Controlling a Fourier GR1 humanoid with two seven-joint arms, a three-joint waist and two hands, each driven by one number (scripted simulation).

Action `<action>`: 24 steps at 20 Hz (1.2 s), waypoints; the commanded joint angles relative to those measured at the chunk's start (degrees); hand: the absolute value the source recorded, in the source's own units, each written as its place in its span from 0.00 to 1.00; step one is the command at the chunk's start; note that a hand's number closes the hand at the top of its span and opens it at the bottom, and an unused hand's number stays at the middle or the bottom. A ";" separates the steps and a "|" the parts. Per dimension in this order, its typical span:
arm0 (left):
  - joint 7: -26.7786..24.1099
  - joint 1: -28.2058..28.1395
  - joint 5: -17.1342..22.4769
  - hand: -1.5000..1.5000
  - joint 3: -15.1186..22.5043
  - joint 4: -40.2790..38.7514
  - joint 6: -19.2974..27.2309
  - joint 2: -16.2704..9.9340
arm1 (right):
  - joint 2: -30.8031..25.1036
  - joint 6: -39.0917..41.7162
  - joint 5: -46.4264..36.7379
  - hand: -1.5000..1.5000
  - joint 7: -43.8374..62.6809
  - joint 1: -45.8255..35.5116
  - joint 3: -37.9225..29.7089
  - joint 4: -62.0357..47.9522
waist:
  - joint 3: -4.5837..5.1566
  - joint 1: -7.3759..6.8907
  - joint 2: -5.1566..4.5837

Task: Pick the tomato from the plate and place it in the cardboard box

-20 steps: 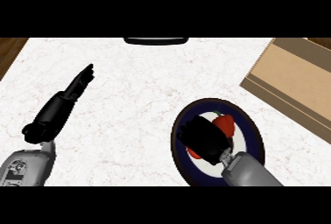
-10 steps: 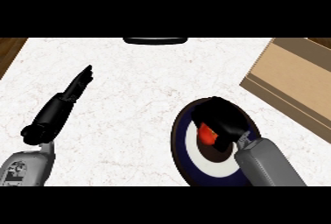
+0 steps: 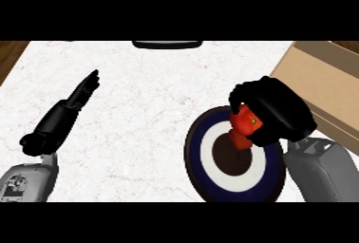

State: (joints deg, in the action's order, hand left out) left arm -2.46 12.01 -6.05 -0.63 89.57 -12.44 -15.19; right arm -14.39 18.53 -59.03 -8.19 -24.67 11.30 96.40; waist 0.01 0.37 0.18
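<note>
Curling its fingers (image 3: 242, 92) round the tomato (image 3: 247, 122) over the plate (image 3: 203, 156), orientation hidden: right hand (image 3: 277, 107).

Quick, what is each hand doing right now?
Left hand: open, fingers straight, holding nothing, resting at the view's left.
Right hand: curled round the tomato, above the plate.

The counter (image 3: 154, 85) is showing a pale, faintly veined, stone-like matt top. The cardboard box (image 3: 329, 80) is looking like plain brown matt card. The plate (image 3: 210, 180) is appearing smooth and glazed, the tomato (image 3: 247, 122) smooth-skinned. Both hands, left (image 3: 67, 111) and right (image 3: 277, 107), are looking like matt black plastic.
</note>
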 commanded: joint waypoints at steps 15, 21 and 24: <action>1.69 0.37 -0.63 0.50 0.40 1.73 -0.99 0.85 | -7.75 -3.07 10.30 1.00 13.56 -15.72 -33.60 -14.45 | -0.04 -1.05 -0.35; 2.22 2.30 -0.25 0.50 -0.29 1.09 -1.89 0.57 | -18.70 -3.67 6.47 1.00 6.15 -21.33 -33.01 -31.91 | -0.04 -1.56 -0.59; -1.64 2.63 -1.28 0.50 -0.31 -1.39 -1.34 0.75 | -20.68 0.98 4.94 1.00 7.01 -23.36 -30.99 -39.69 | 0.00 -1.98 -0.80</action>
State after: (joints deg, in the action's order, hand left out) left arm -3.13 13.77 -7.27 -0.72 88.77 -13.31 -14.11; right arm -31.61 16.31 -52.13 -0.91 -45.03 -21.14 66.00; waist -0.01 -1.08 -0.47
